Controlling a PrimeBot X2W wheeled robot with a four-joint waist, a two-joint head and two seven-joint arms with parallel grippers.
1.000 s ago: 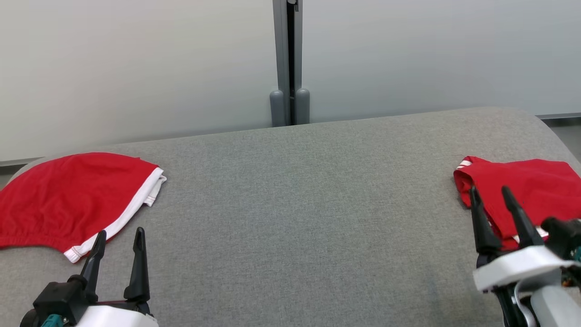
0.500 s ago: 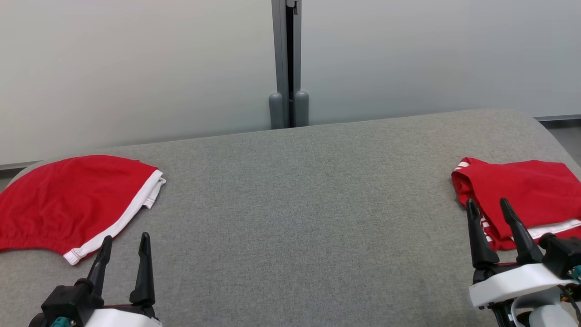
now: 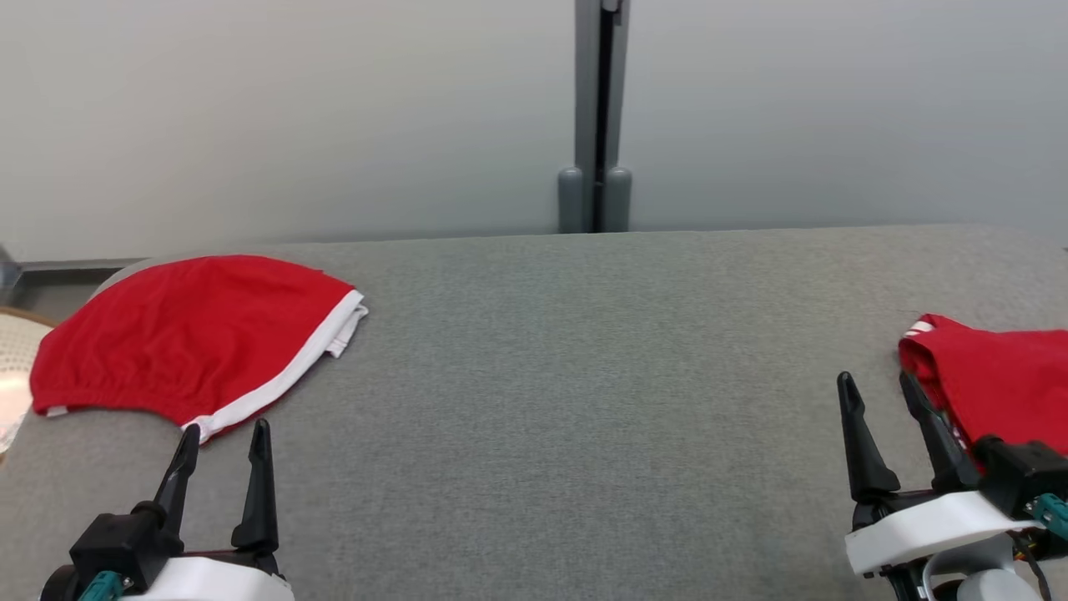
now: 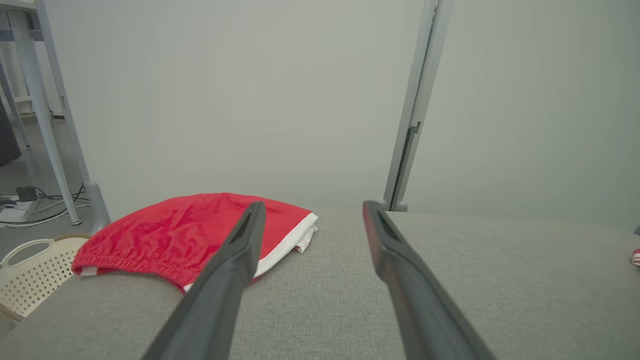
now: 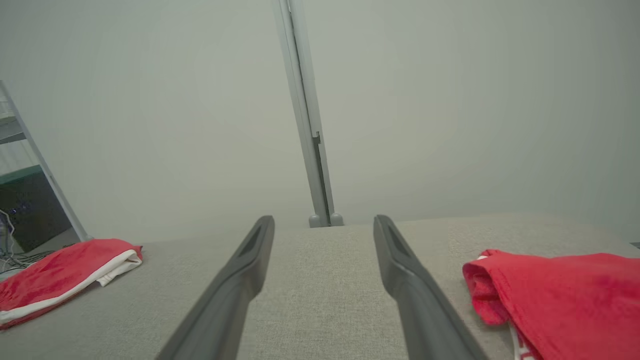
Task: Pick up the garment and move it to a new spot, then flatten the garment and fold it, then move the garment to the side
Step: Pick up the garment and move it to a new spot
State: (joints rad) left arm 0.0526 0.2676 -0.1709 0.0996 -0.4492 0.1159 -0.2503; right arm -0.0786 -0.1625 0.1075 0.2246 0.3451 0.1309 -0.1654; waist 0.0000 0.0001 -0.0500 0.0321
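A red garment with a white trim lies spread flat at the far left of the grey padded table; it also appears in the left wrist view and the right wrist view. Another red garment lies bunched in folds at the right edge. My left gripper stands open just in front of the left garment's near corner, holding nothing. Left of the right garment, my right gripper is open and empty too.
A pale partition wall with a grey post runs behind the table. A cream perforated basket sits off the table's left end, with metal frame legs and cables beyond it. Bare table lies between the two garments.
The camera has turned left, so the whole picture has shifted right. My right gripper has drawn back and left, off the right garment. Both grippers stay open.
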